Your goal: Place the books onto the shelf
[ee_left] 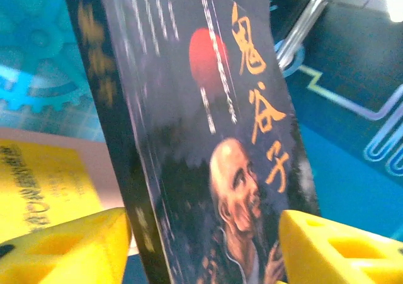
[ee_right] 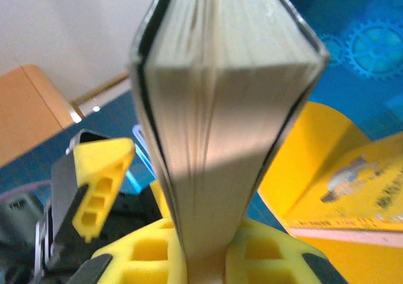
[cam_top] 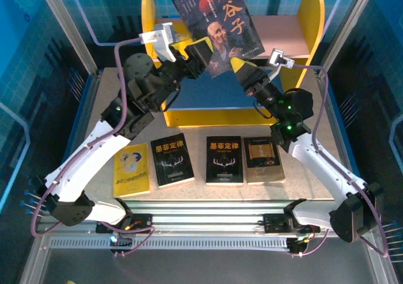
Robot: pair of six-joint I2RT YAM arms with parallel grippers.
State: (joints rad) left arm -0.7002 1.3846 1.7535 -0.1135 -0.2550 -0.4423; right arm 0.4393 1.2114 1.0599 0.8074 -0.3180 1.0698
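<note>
The dark portrait book point(cam_top: 217, 26) is standing upright in the air at the upper tier of the shelf point(cam_top: 312, 19). The right wrist view is showing its page edge wedged between yellow pads point(ee_right: 264, 252): the right jaws are pinching the book at its bottom. The left wrist view is showing the left jaws standing wide, a yellow finger point(ee_left: 63, 249) on each side of the cover, and a yellow book point(ee_left: 38, 189) lying on the pink board. From above, four more books point(cam_top: 225, 160) are lying in a row on the surface point(cam_top: 101, 95).

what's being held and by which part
The dark portrait book, clamped at about the middle of its bottom edge by the right gripper; the left gripper stands open around it.
</note>
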